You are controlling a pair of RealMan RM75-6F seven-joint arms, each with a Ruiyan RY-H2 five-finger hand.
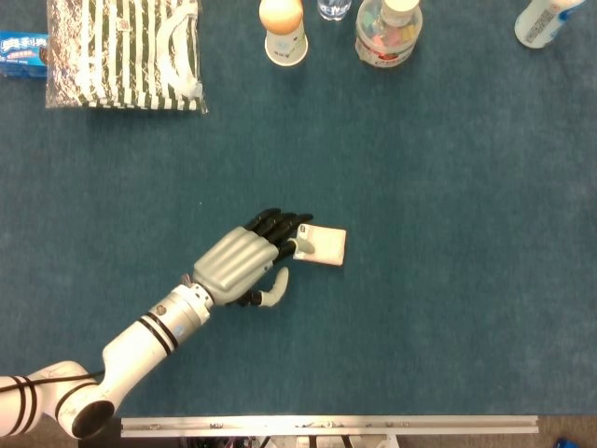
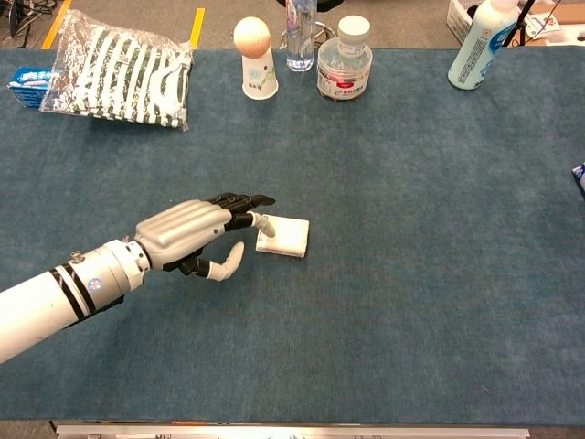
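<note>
Packet: a small white flat square packet [image 1: 323, 245] [image 2: 282, 237] lies flat on the blue table cover [image 1: 448, 280] [image 2: 439, 274], a little left of the middle of the table. Its surface is pale and plain, with a thin darker edge along the near side in the chest view.

Left hand: the left hand [image 1: 244, 264] [image 2: 187, 233] is at 9 o'clock from the packet, back of the hand upward. The dark fingers [image 1: 276, 224] [image 2: 239, 200] are stretched out and lie close together, a little fanned. One pale fingertip touches the left edge of the packet. The thumb hangs down apart from the fingers, at 7 o'clock from the packet, and does not touch it. The hand grips nothing.

Right hand: not seen in either view.

Far things: at 12 o'clock from the packet, at the far table edge, stands a paper cup with an egg-like ball [image 1: 282, 30] [image 2: 257, 58]; beside it, at 1 o'clock, a clear jar with a white lid [image 1: 388, 30] [image 2: 345, 66]. At 10 o'clock lies a striped bag [image 1: 121, 51] [image 2: 119, 73]. At 2 o'clock stands a white bottle [image 1: 546, 21] [image 2: 480, 44].
</note>
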